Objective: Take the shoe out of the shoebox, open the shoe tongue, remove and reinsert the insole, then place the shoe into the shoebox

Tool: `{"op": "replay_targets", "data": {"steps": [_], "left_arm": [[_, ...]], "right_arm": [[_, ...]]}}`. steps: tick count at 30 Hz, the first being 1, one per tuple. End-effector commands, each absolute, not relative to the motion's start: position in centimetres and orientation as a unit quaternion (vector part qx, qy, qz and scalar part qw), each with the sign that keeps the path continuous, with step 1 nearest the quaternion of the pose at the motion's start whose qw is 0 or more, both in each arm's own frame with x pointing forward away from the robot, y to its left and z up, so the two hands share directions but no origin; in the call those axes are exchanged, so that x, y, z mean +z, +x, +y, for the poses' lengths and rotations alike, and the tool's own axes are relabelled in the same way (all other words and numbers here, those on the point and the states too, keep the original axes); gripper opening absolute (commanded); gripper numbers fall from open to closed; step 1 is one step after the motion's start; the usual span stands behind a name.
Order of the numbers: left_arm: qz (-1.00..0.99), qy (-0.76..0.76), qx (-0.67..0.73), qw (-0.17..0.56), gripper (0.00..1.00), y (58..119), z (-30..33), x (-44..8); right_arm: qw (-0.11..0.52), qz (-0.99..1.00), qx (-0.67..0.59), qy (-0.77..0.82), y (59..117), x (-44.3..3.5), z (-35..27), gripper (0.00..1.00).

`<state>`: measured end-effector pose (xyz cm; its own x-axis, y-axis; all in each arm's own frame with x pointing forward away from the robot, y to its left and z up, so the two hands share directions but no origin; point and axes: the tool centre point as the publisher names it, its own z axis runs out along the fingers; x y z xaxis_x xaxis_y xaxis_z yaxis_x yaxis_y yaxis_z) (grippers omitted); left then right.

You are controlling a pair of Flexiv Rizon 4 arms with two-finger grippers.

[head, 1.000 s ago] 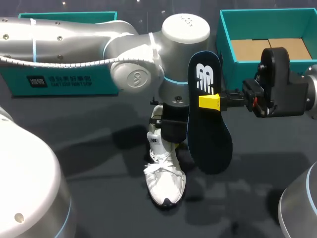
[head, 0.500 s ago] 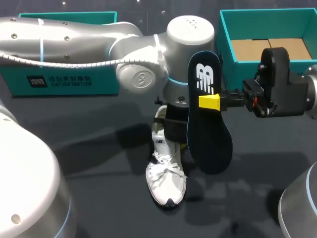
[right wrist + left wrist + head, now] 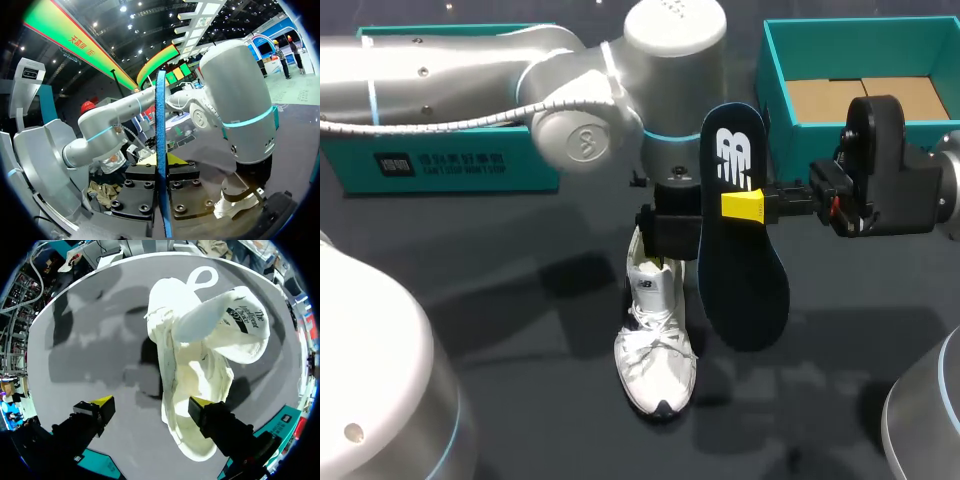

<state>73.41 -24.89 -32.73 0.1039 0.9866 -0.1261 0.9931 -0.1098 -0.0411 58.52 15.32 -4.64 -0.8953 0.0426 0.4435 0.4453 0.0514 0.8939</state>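
The white shoe (image 3: pixel 656 345) lies on the dark table, toe toward the front edge; in the left wrist view the shoe (image 3: pixel 195 350) shows its tongue (image 3: pixel 225 322) folded up and its mouth gaping. My left gripper (image 3: pixel 150 402) hangs open just above the heel end, one fingertip (image 3: pixel 200 404) over the shoe's side, the other over bare table. The dark blue insole (image 3: pixel 740 240) hangs upright in the air to the right of the shoe, with my right gripper (image 3: pixel 745 205) shut on its edge. Seen edge-on, the insole (image 3: pixel 160 125) stands between the right fingers.
The teal shoebox (image 3: pixel 775 100) with a cardboard floor stands at the back right, behind the right arm. A second teal shoebox stands at the back left under my left arm. Bare table lies in front of and left of the shoe.
My left gripper has opened and lifted off the shoe's heel end. The shoe shifted slightly right, then stayed put. The right arm and the insole have not moved.
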Motion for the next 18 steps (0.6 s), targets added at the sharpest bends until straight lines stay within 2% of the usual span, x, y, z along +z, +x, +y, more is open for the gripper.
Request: {"op": "replay_targets", "data": {"steps": [1, 11, 15, 18], "left_arm": [[0.668, 0.733, -0.092, 0.093, 1.00, 73.1, -21.8, -28.9], [0.654, 0.722, -0.136, 0.179, 1.00, 74.2, -21.7, -23.5], [0.657, 0.711, -0.185, 0.172, 1.00, 75.4, -21.9, -21.0], [0.657, 0.711, -0.185, 0.172, 1.00, 75.4, -21.9, -21.0]], "right_arm": [[0.150, -0.709, -0.667, -0.173, 58.5, -4.8, 15.5, 0.00], [0.150, -0.709, -0.667, -0.173, 58.5, -4.8, 15.5, 0.00], [0.150, -0.709, -0.667, -0.173, 58.5, -4.8, 15.5, 0.00], [0.150, -0.709, -0.667, -0.173, 58.5, -4.8, 15.5, 0.00]]}}
